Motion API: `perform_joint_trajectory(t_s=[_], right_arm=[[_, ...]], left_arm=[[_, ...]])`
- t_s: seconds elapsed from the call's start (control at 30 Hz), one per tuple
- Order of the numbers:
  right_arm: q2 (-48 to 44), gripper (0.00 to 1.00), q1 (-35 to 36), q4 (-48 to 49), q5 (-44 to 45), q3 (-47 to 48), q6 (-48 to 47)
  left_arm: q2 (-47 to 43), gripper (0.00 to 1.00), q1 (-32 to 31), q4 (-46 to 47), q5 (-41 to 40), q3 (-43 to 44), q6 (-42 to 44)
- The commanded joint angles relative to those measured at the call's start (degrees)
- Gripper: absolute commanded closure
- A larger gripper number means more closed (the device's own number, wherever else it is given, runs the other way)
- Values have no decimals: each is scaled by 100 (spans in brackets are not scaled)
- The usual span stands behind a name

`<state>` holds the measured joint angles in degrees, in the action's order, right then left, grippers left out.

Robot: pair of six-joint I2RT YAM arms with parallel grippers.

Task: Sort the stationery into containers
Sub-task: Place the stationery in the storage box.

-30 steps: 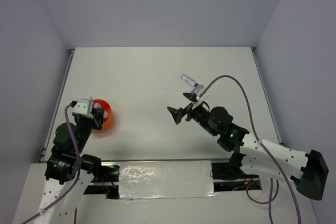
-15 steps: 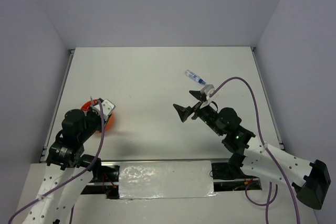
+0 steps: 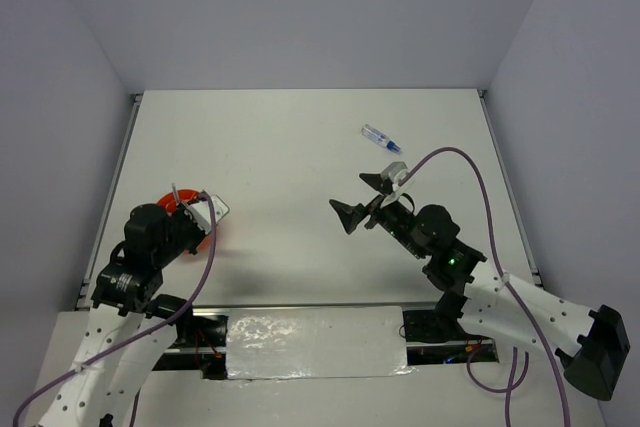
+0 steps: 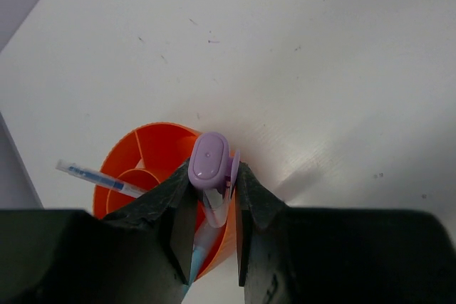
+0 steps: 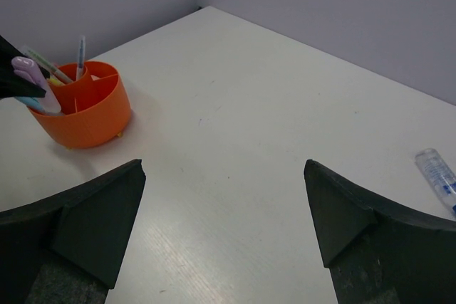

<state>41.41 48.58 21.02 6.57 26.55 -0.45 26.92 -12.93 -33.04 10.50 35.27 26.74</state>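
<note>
The left end effector (image 4: 212, 191) is pinched shut on a lilac piece (image 4: 208, 161), one finger on each side of it, the capped end pointing up toward the wrist camera. It hangs right at the rim of the orange cup (image 4: 153, 147). The lower end of the piece drops to the cup wall, though I cannot tell whether it is inside or touching. The cup has dividers inside. A clear pen with blue in it (image 4: 96, 176) leans out of a far compartment, past the rim. From the right wrist view, a couple more thin pens stick up out of the cup. The cup stands on the near left part of the desk (image 3: 280, 147), mostly hidden under the left arm from above.

The right end effector (image 5: 224, 172) is spread wide with nothing between its fingers, and it hovers over the near right of the desk, pointing left toward the cup. A loose pen (image 3: 381, 138), clear with a blue tip, lies flat on the desk farther off and a little to the right, well apart from the cup.
</note>
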Motion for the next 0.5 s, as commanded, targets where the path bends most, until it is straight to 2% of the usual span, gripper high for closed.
perform_joint_trajectory(t_s=[0.0,0.17,0.2,0.27,0.3,0.47], right_arm=[[95,0,-33,307,-68,17,27],[183,0,-33,280,-112,53,27],[183,0,-41,263,-112,53,27],[157,0,-33,245,-94,61,27],[157,0,-33,245,-86,53,27],[113,0,-33,228,-50,44,27]], left_arm=[[-265,100,10,280,-100,112,217],[-161,97,10,481,-434,16,200],[-117,91,10,508,-618,-28,139],[-99,87,10,570,-733,-55,86],[-99,80,10,562,-830,-81,59],[15,68,10,544,-1024,-73,-55]])
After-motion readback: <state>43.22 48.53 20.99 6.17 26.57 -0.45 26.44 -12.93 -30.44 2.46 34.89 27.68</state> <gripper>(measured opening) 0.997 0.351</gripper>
